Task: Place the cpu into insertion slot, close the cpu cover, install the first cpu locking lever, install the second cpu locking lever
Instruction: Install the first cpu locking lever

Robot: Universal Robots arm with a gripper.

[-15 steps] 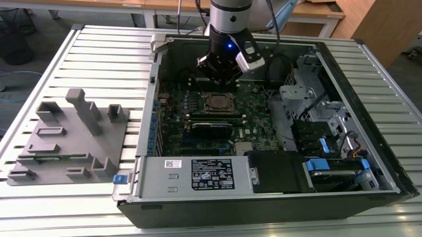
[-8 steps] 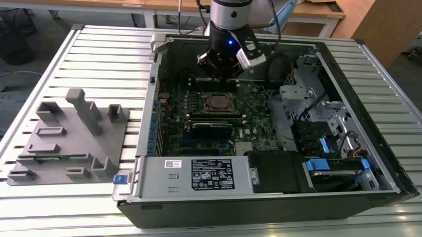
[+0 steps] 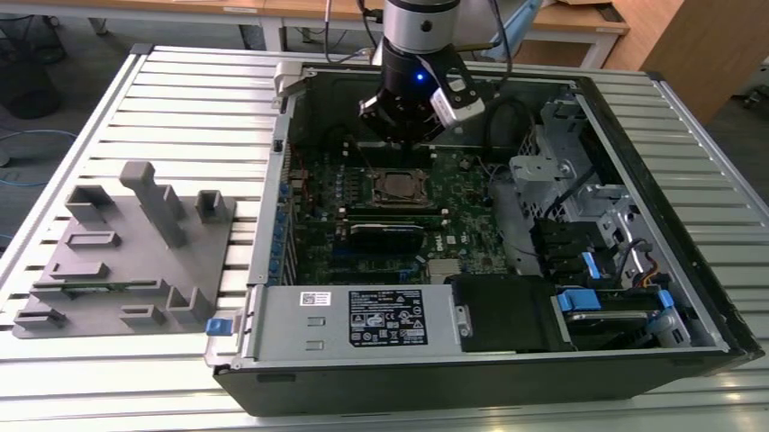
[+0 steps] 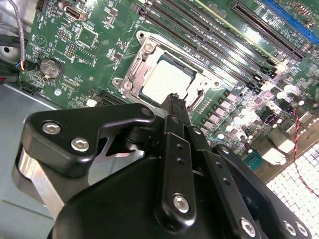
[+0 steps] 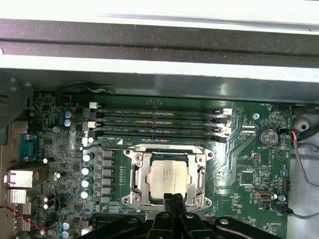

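Note:
The cpu [image 5: 169, 174], a dull silver square, lies flat in the insertion slot [image 4: 118, 82] on the green board, and in the exterior view it sits mid-board [image 3: 394, 186]. The silvery cpu cover [image 5: 141, 160] lies down around it as a frame, its window showing the chip [image 4: 167, 79]. A thin wire locking lever [image 5: 105, 148] stands raised at one side of the socket. My gripper [image 5: 174, 197] is shut with nothing between its fingers. Its tips [image 4: 174, 101] hang just over the socket's edge. In the exterior view the gripper [image 3: 404, 144] hangs inside the open computer case.
Several long black memory slots [image 5: 157, 122] lie beside the socket. A coin battery [image 5: 267, 135] sits on the board. A power supply [image 3: 360, 315] and drive cage [image 3: 601, 225] crowd the case. A grey fixture block [image 3: 121, 252] stands on the slatted table at the exterior view's left.

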